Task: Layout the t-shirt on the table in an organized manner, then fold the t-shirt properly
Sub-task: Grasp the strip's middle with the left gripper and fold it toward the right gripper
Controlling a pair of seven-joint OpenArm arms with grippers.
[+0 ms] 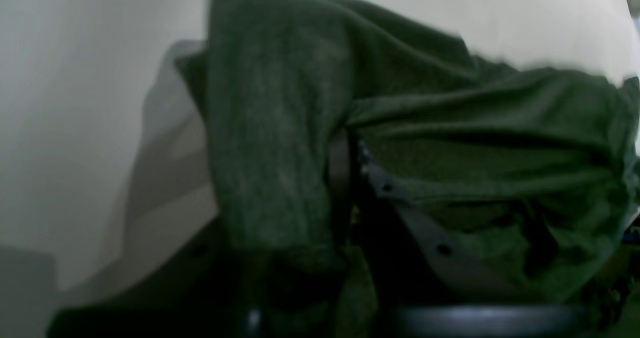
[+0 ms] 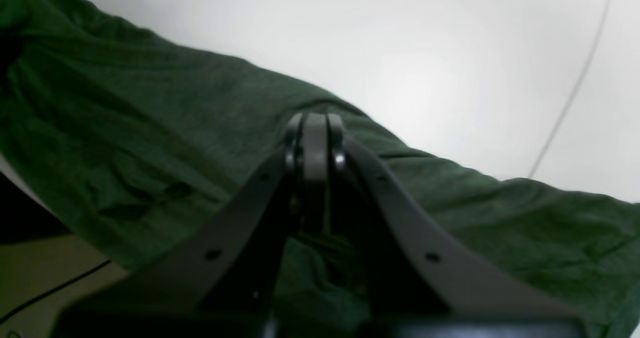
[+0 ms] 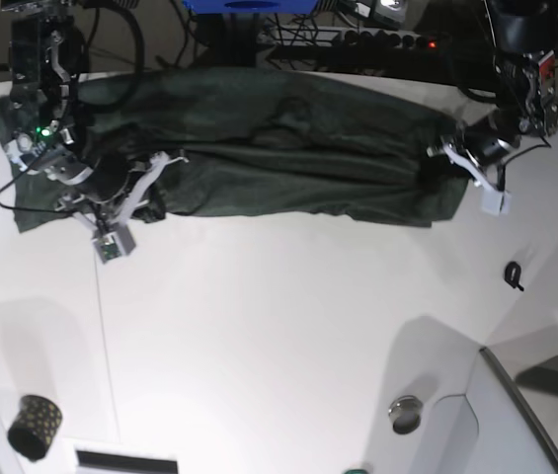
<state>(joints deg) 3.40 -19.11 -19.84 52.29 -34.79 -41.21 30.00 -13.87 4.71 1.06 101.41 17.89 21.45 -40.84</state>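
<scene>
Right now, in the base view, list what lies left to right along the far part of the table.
Right gripper shut and empty above the t-shirt's left part → t-shirt → left gripper at its right end → small black clip

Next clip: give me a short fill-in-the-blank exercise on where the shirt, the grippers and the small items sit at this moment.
1. The t-shirt on the table is dark ____.
2. The right gripper has its jaws ____ above the shirt fabric.
3. In the base view, the left gripper is at the shirt's ____ end.
4. The black gold-dotted cup stands ____ from the shirt.

Missing words: green; shut; right; apart
</scene>
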